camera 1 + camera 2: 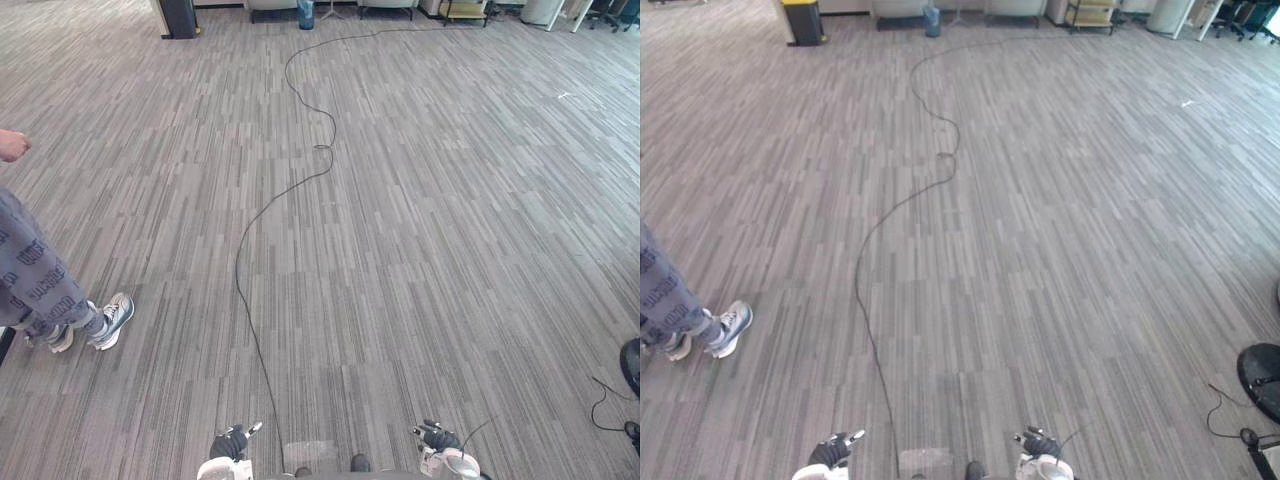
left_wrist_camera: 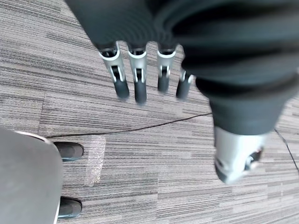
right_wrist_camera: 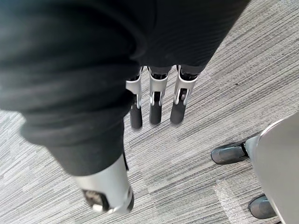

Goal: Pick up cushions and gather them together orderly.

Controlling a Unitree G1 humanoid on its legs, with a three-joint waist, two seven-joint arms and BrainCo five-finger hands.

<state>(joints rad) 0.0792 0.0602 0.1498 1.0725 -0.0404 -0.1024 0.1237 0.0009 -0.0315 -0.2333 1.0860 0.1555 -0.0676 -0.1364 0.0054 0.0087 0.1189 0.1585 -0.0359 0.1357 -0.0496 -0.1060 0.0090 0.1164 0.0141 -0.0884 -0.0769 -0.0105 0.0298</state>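
Note:
My left hand (image 1: 232,443) hangs low at the bottom edge of the eye views, over grey striped carpet (image 1: 400,250). In the left wrist view its fingers (image 2: 138,77) point straight down at the carpet, open and holding nothing. My right hand (image 1: 438,437) hangs the same way on the other side. Seen from the right wrist, those fingers (image 3: 156,100) are straight with the thumb apart, and nothing is between them.
A person (image 1: 45,290) in patterned trousers and sneakers stands at the left edge. Far off by the back wall stand a dark bin (image 1: 180,15), a blue bin (image 1: 305,12) and some furniture. A black round base (image 1: 1262,380) sits at the right edge.

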